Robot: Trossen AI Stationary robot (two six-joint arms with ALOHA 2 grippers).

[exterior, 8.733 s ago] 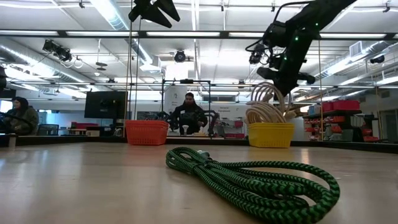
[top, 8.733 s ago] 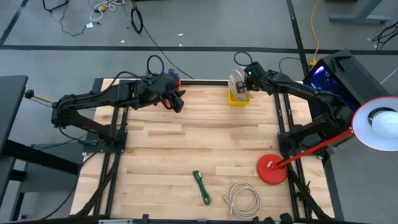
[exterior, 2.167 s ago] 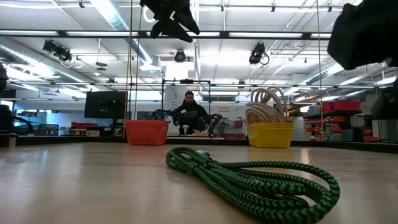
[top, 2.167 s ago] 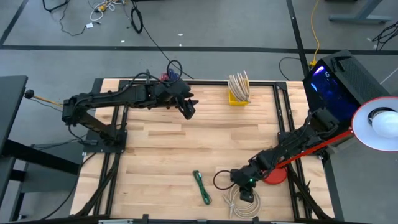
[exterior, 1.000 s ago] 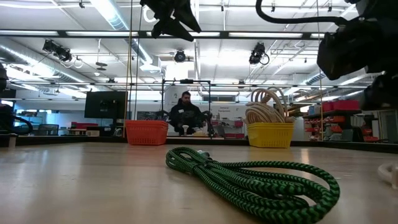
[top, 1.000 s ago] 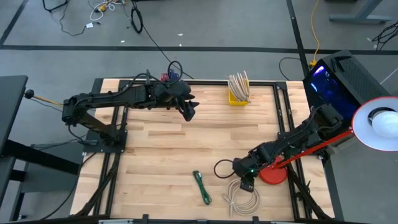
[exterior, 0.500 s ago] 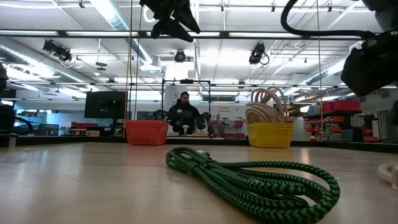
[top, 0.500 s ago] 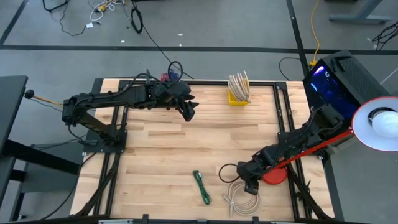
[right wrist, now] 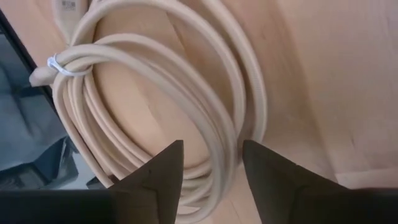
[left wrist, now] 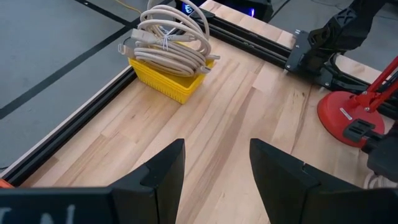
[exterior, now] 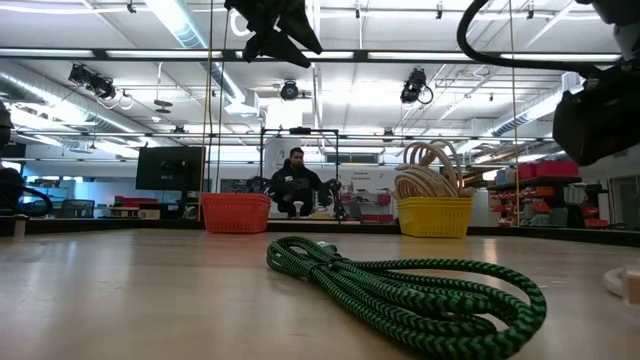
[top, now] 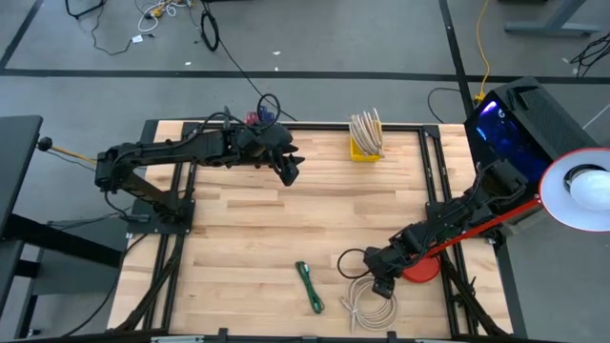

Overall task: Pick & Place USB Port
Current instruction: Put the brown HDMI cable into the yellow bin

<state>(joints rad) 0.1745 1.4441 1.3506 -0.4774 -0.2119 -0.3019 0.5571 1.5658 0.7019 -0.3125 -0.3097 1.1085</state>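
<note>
Right gripper [top: 383, 286] low over beige cable coil [top: 371, 307] near front edge of surface [top: 248, 229], fingers parted, holding nothing. Left gripper [top: 289, 170] raised near rear edge, spread and empty. Bare wood between green cable [top: 308, 287] and yellow bin [top: 364, 148].

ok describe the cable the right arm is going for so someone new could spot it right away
Start at the red lamp base near the table's front right corner. Just beside it, under the right end effector, lies a loosely coiled cream cable flat on the wood. Unlike the green braided cable nearby, it is pale, and unlike the cream coils in the yellow basket, it lies loose.
</note>
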